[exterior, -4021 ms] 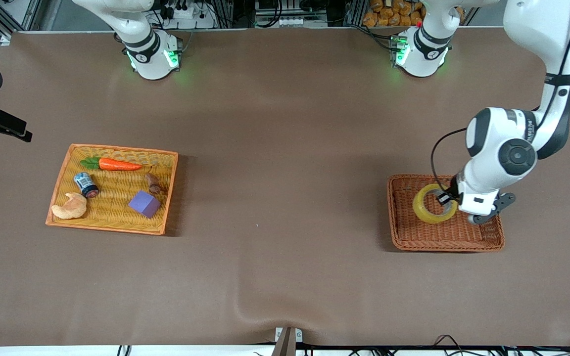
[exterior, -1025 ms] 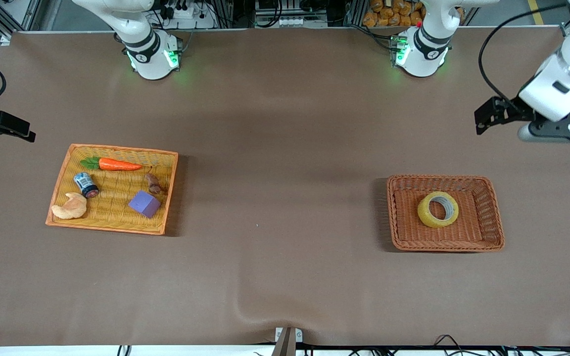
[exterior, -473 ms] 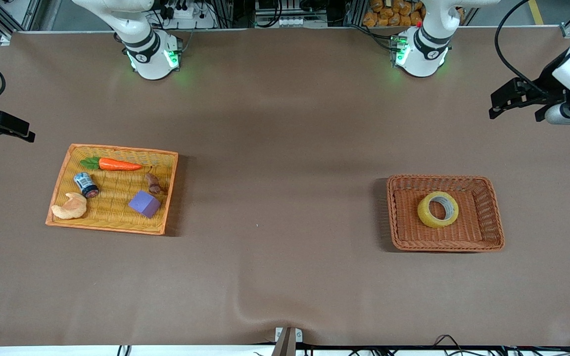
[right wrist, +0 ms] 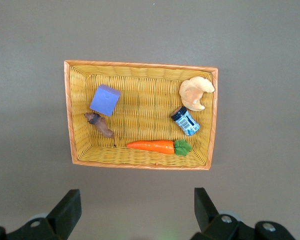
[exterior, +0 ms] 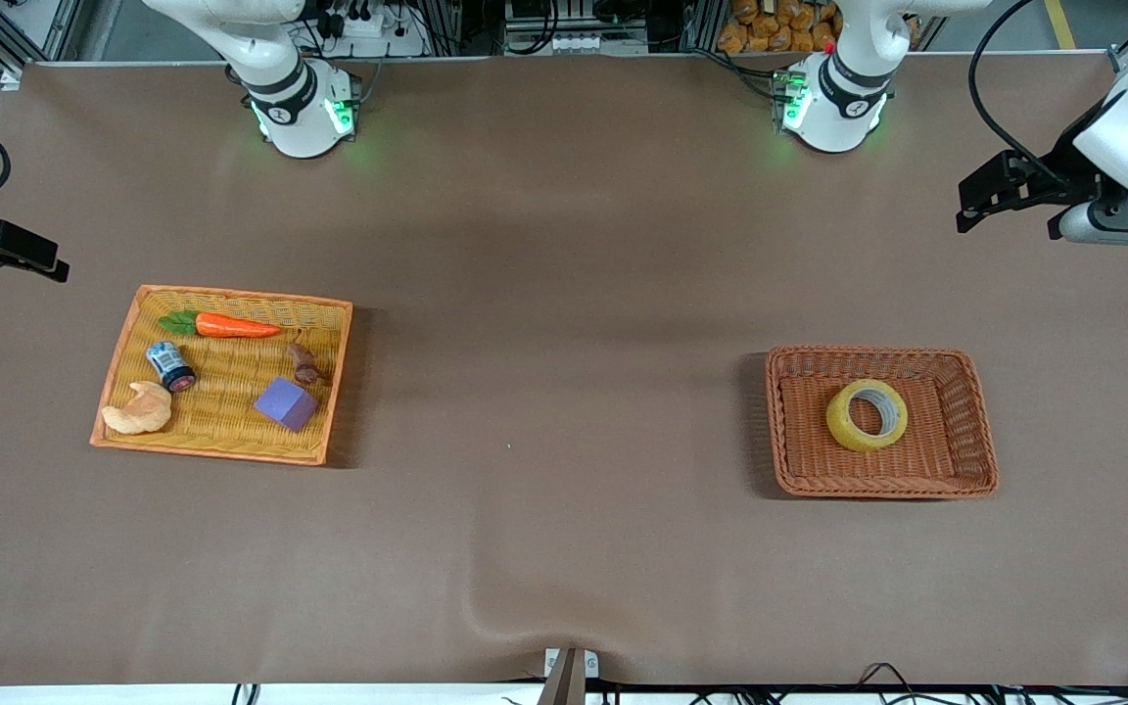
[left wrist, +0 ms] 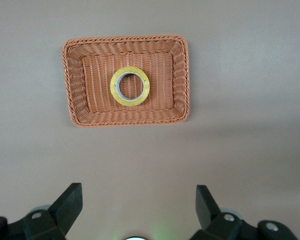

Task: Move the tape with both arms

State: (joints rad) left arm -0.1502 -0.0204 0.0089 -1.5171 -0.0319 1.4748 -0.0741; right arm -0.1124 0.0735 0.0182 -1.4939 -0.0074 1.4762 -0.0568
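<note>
Brown table (exterior: 564,245): tape (exterior: 867,415) apart from left tool (left wrist: 136,212)

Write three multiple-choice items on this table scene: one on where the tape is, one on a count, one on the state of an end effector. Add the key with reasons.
1. Where does the tape lie?
A. In the brown basket
B. In the yellow tray
C. On the bare table

2. How many things lie in the yellow tray?
A. Three
B. Five
C. Seven

3. What is the state of the left end effector?
A. Shut on the tape
B. Shut on nothing
C. Open, holding nothing

Key: 1 A, the roll rests flat on the basket's floor. 2 B, the carrot, can, croissant, purple cube and a small brown piece. 3 C, its fingers stand wide apart in the left wrist view.
</note>
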